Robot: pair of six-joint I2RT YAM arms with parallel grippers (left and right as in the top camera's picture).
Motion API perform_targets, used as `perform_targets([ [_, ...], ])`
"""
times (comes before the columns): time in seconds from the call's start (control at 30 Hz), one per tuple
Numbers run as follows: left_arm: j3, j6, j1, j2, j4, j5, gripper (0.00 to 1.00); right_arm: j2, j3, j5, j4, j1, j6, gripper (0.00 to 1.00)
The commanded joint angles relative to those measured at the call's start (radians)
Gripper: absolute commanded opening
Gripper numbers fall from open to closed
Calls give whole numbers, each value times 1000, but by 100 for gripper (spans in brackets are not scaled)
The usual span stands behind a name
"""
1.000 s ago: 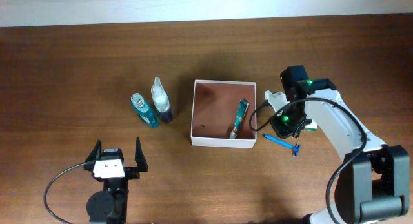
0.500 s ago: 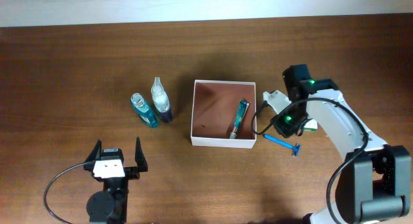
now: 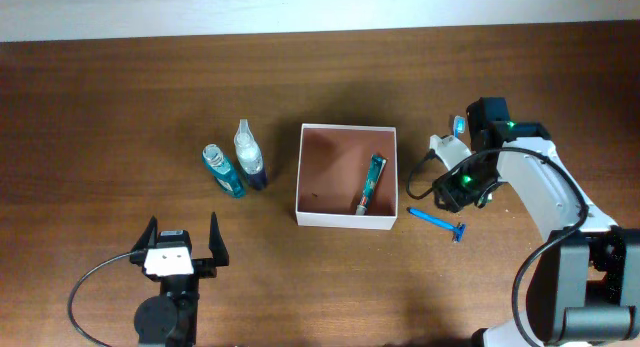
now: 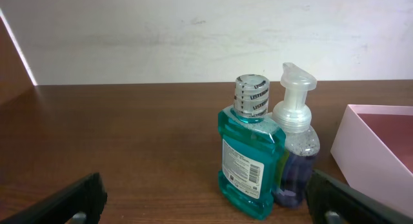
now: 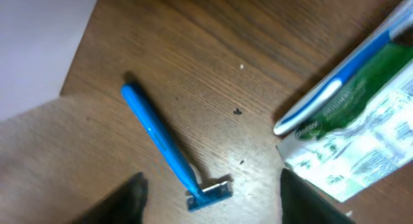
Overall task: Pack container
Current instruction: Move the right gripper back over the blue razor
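The container, a shallow white box with a reddish-brown inside, sits mid-table with a green tube lying in it. My right gripper hovers just right of it, open. In the right wrist view its fingers stand wide apart over the head end of a blue razor flat on the wood, with nothing held. A toothbrush pack lies beside it. My left gripper stands open near the front left, facing a teal mouthwash bottle and a pump soap bottle.
The two bottles stand upright close together, left of the box. The razor lies off the box's front right corner, the toothbrush pack behind it. The box's near wall shows at the left wrist view's right edge.
My right gripper has opened and swung to the right, away from the box. The toothbrush pack has stayed where it was. The left arm has not moved.
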Motion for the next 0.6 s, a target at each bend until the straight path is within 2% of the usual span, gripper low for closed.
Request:
perform_targets([
  [0.0,-8,19,0,-8,0,10,100,-10,-8,-31,22,-2,-1,72],
  [0.1,-8,19,0,-8,0,10,99,-10,-9,-31,27,-2,-1,75],
  [0.27,-8,19,0,-8,0,10,99,-10,-8,-31,26,-2,-3,75],
  [0.3,-8,19,0,-8,0,10,99,-10,-8,-31,24,-2,-22,73],
  [0.33,-8,19,0,-8,0,10,100,-10,-8,-31,-3,-1,-101,64],
  [0.4,-8,19,0,-8,0,10,100,-10,-8,-31,-35,-1,-180,54],
  [0.57,-8,19,0,-8,0,10,100,-10,-9,-31,-55,-1,-260,52],
])
